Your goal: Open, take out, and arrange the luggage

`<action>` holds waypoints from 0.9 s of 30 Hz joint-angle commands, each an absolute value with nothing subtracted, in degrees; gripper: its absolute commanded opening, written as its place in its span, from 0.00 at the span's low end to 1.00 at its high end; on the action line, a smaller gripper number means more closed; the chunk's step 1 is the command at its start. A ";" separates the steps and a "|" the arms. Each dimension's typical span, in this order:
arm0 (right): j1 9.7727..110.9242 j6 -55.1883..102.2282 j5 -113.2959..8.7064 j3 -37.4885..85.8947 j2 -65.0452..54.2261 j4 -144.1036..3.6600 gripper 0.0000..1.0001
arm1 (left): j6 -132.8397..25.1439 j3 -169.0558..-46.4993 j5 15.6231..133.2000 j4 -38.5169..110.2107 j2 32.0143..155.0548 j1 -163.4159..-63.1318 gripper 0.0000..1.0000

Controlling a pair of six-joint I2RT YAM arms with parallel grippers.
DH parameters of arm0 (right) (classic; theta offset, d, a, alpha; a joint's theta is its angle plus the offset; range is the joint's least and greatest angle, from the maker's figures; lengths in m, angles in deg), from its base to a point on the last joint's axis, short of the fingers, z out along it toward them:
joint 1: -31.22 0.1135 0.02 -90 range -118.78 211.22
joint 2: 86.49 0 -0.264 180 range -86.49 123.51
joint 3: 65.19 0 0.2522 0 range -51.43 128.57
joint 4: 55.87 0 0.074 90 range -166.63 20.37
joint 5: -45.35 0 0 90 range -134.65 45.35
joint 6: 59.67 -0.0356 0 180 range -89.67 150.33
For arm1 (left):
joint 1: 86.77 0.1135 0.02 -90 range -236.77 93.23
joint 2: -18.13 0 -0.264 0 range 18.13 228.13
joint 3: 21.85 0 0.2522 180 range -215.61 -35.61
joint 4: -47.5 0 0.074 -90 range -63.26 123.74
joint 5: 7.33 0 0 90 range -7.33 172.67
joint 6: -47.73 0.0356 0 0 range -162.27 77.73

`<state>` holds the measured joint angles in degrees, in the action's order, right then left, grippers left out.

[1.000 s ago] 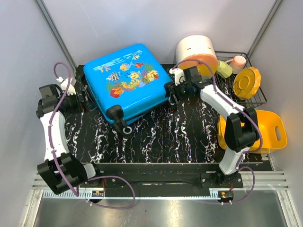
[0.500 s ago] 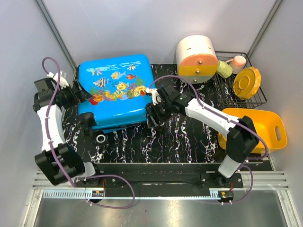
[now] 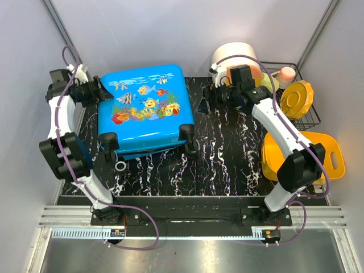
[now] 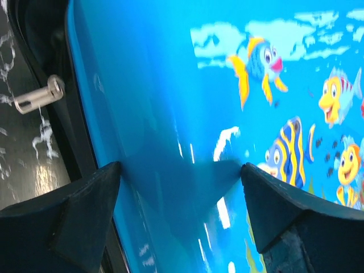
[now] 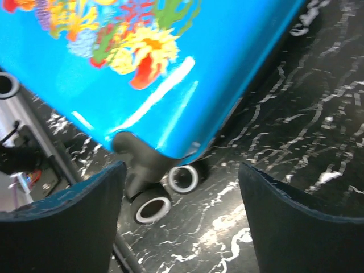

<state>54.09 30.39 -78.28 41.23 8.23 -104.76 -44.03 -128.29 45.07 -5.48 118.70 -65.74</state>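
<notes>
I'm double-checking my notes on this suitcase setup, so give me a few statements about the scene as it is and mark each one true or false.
1. The luggage lies flat and closed on the table. True.
2. The right gripper is clamped on a wheel. False: it is open, apart from the luggage off its right side, and holds nothing.
3. The yellow basin sits at the table's right edge. True.
4. The luggage's wheels face the far wall. False: they face the near edge, toward the arm bases.
5. The left gripper is open at the luggage's far left corner. True.
</notes>
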 commanded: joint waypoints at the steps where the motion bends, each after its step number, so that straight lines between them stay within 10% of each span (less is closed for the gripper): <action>1: 53.55 35.16 -70.25 42.26 11.49 -103.46 0.81 | -37.97 -133.86 40.14 -11.60 129.90 -71.04 0.85; 8: 52.84 38.16 -67.85 39.02 16.25 -103.20 0.56 | -28.91 -149.22 39.43 -21.88 142.04 -77.89 0.77; 19: 53.46 33.60 -78.93 26.80 10.81 -98.11 0.68 | -35.59 -173.50 46.89 -18.20 140.95 -78.16 0.99; 27: 61.80 26.30 -78.67 24.50 9.13 -87.30 0.70 | -30.33 -135.33 47.95 -19.16 105.27 -83.60 0.99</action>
<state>56.83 31.55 -76.09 23.48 12.03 -97.26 -34.35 -150.83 47.38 -17.19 126.48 -79.38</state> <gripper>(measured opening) 0.688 0.988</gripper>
